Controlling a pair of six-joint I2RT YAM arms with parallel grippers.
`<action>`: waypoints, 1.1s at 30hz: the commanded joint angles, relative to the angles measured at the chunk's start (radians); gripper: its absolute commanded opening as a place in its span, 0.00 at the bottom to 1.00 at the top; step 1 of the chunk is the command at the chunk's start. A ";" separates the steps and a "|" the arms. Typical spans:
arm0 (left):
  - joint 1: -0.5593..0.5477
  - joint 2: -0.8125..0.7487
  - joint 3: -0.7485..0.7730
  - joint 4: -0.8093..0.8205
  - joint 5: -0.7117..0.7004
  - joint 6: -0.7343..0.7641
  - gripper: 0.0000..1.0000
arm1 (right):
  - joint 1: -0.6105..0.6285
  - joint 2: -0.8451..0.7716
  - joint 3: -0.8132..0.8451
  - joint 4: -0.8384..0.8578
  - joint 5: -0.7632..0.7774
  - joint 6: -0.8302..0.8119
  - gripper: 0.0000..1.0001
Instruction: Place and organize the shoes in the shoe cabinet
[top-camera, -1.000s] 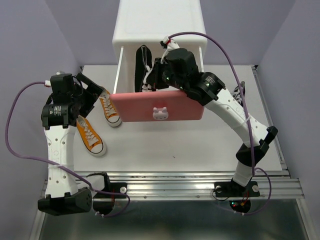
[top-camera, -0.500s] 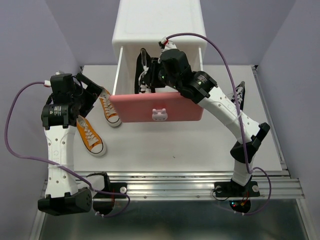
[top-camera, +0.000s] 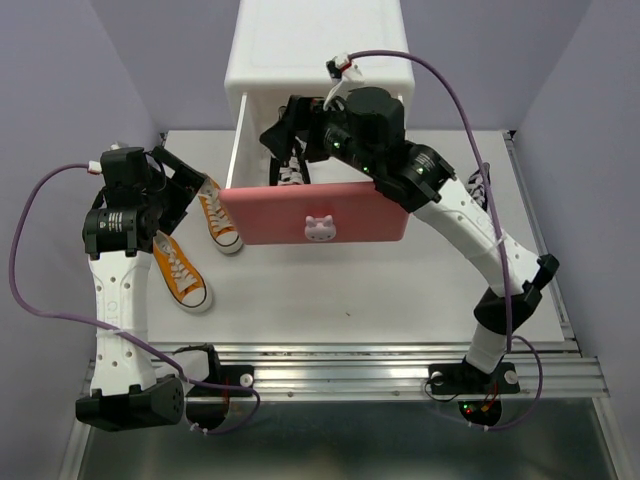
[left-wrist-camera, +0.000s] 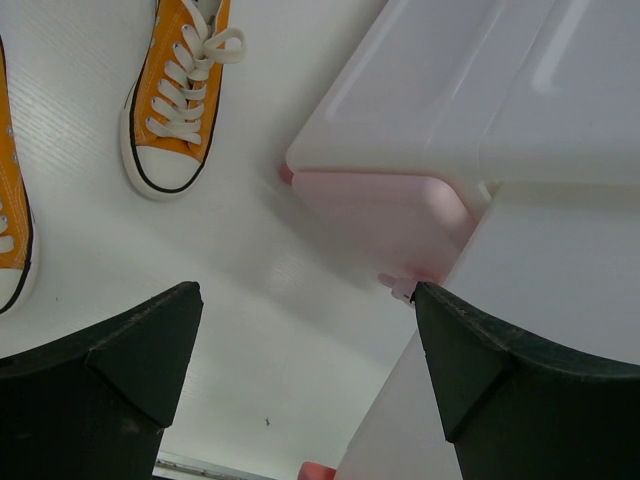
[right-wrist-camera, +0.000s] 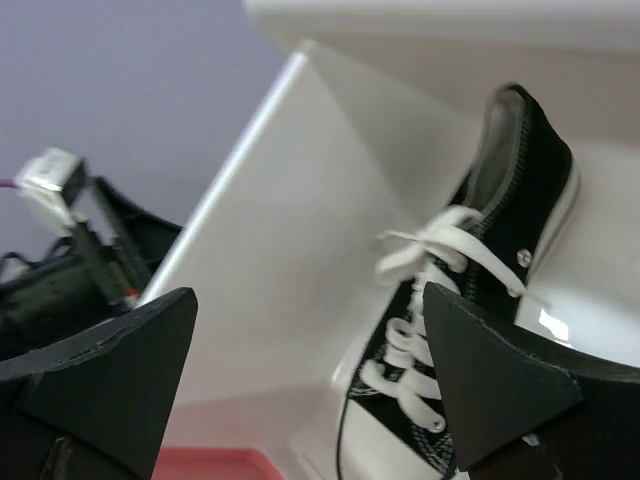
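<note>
Two arms are up over the white tabletop (top-camera: 380, 290). My left arm (top-camera: 118, 290) stands tall on the left side and bends over at the top. Its left gripper (left-wrist-camera: 305, 300) points down beside one orange shoe (left-wrist-camera: 180, 100). The jaws are wide apart and hold nothing.

My right arm (top-camera: 470, 225) stretches up and across to the left, over the pink drawer front (top-camera: 315, 205). Its right gripper (right-wrist-camera: 310, 300) hangs over the open top drawer (right-wrist-camera: 270, 250) of the shoe cabinet (top-camera: 320, 45). Those jaws are wide apart too, with nothing between them.

The cabinet is a smooth white plastic box. The drawer front has a little white cat knob (top-camera: 320, 228). The shoes are soft cloth with white laces and white rubber soles.

One black shoe (right-wrist-camera: 470, 320) lies inside the drawer, in its left half. The other black shoe (top-camera: 481, 185) is on the tabletop to the right, half hidden behind my right arm. The first orange shoe lies just beside the drawer's left corner. The second orange shoe (top-camera: 180, 270) lies nearer to the arm bases.

Only the right wrist camera shows the black shoe's laces up close. Only the left wrist camera shows the paler pink drawer (left-wrist-camera: 385, 215) under the open one. Only the top camera shows both arms whole.
</note>
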 joint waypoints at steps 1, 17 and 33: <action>0.006 -0.027 -0.001 0.029 -0.008 0.007 0.99 | 0.011 -0.139 0.010 0.265 -0.124 -0.090 1.00; 0.006 -0.046 -0.016 0.026 -0.012 -0.001 0.99 | -0.146 -0.299 0.005 0.220 0.618 -0.565 1.00; 0.006 -0.092 -0.067 -0.034 -0.024 0.030 0.99 | -0.907 -0.107 -0.128 -0.464 0.116 -0.071 1.00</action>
